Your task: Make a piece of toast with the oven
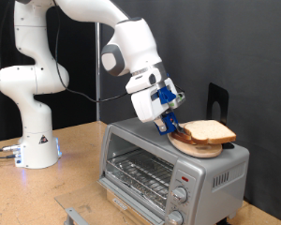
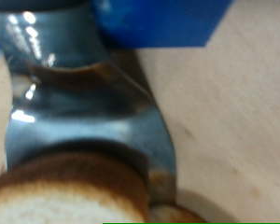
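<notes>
The oven (image 1: 169,173) is a small silver countertop box at the exterior view's lower right, with two round knobs on its front and its wire rack (image 1: 140,172) showing. On its roof lies a round wooden board (image 1: 189,147) carrying slices of toast (image 1: 212,133), pale with a tan crust. My gripper (image 1: 169,125), with blue fingers, is tilted down at the toast's edge nearest the exterior view's left. In the wrist view, the shiny metal spatula held in my gripper fills the frame very close up, and the toast's browned crust (image 2: 70,191) sits right at its tip.
The white arm's base (image 1: 33,141) stands on the wooden table (image 1: 75,183) at the exterior view's left. A dark upright object (image 1: 216,99) stands behind the board. The grey handle of the oven's open glass door shows in front of the oven.
</notes>
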Robot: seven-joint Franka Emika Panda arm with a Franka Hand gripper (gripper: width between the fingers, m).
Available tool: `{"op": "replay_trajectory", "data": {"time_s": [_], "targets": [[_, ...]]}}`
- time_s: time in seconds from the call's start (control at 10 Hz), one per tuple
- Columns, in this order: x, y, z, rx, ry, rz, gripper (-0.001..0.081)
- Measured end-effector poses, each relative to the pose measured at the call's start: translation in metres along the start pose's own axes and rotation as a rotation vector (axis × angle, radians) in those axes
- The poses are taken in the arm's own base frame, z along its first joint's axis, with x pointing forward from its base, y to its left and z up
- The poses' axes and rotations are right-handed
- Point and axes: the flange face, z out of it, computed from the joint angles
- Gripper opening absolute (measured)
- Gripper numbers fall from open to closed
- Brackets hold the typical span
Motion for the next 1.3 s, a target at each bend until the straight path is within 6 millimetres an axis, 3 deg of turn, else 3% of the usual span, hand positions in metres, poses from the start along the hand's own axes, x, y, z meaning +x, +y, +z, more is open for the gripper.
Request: {"op": "replay_trajectory", "data": {"time_s": [0.8, 1.3], "targets": [[-0.010, 0.003, -0.035, 0.119, 0.113, 0.057, 0.0439], [-0.038, 0.017, -0.067, 0.138, -0.067, -0.068, 0.0436]]}}
